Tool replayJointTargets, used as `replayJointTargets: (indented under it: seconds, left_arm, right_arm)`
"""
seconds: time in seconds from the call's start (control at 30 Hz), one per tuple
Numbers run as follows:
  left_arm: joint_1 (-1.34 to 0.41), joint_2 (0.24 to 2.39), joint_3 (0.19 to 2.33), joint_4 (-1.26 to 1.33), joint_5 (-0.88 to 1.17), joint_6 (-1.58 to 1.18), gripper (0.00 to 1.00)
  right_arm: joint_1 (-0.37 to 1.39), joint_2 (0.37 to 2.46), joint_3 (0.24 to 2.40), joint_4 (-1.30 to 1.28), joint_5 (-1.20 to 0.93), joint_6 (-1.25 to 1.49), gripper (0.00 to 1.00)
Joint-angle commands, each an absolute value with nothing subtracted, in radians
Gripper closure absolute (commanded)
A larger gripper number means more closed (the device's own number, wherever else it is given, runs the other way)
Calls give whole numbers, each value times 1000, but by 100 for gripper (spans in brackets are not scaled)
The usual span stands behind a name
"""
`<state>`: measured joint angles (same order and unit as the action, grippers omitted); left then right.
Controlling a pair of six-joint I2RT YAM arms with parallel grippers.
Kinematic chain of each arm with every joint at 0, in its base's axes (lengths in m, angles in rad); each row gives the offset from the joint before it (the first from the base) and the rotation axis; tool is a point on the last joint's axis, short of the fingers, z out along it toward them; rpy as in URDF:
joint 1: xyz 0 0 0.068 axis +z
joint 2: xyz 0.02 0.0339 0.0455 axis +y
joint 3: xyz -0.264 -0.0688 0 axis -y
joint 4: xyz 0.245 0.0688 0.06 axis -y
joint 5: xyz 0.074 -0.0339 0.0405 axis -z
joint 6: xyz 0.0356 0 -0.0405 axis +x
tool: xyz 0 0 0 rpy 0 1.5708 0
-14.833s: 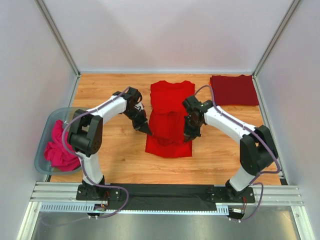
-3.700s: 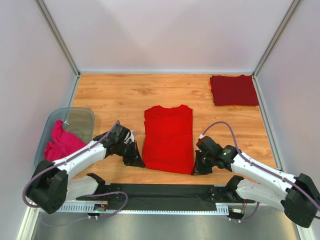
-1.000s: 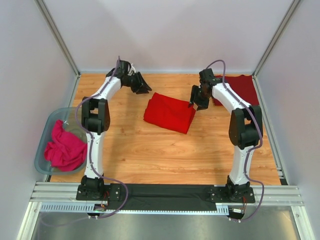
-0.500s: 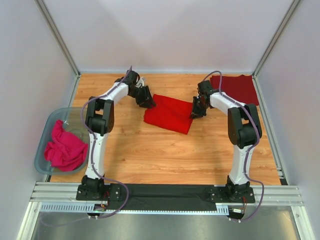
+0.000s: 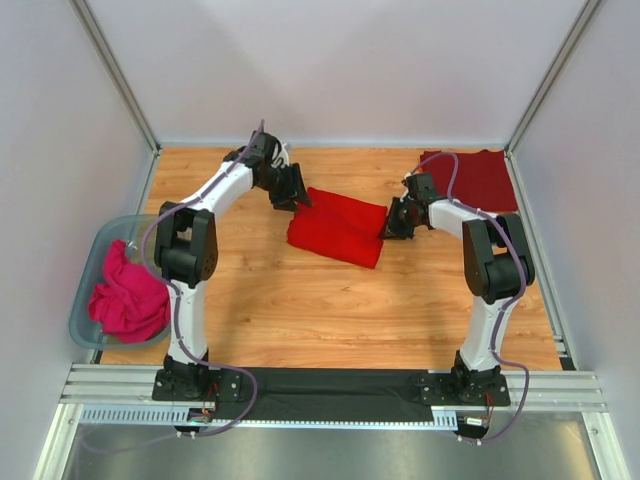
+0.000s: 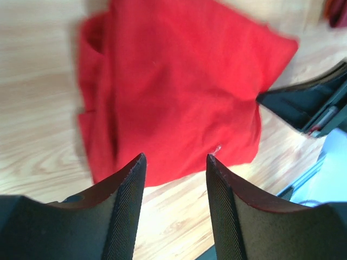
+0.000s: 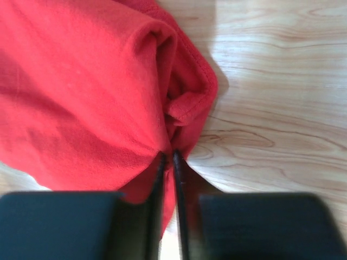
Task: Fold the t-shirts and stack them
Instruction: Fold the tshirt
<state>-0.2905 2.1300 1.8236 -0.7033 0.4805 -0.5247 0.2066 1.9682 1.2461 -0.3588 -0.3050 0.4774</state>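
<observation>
T-shirt of bright red soft cloth (image 5: 338, 228), folded, lies on the counter (image 5: 300, 310); the folded dark maroon t-shirt (image 5: 482, 180) sits back right. My right end effector (image 7: 168, 158) pinches the middle of the red t-shirt's right edge; my left end effector (image 6: 175, 161) hangs released over the opposite edge and should grip there before lifting

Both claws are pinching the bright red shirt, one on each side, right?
Not quite. Only the right claw is pinching the bright red shirt, midway along its right edge. The left claw is at the other side, but it is not pinching. The left wrist view shows its jaws standing open, with no cloth gripped between them.
</observation>
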Motion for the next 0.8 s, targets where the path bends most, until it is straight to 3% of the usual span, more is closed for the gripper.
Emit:
replayJointTargets:
  seconds: [0.0, 0.1, 0.37, 0.6, 0.77]
  left_arm:
    - [-324, 2158, 1758, -672, 514, -486, 45]
    - [-324, 2177, 1695, -653, 489, -488, 46]
    - [-333, 2097, 1508, -657, 416, -523, 47]
    - [-357, 1832, 1284, -640, 462, -630, 45]
    - [-338, 1756, 1392, -745, 382, -605, 40]
  right_arm:
    - [209, 1956, 1216, -324, -285, 483, 80]
    - [201, 1914, 1230, -345, -281, 502, 62]
    - [219, 1815, 1258, -504, -357, 528, 49]
    - [288, 1653, 1159, -670, -416, 460, 48]
    - [293, 1641, 1118, -647, -454, 419, 48]
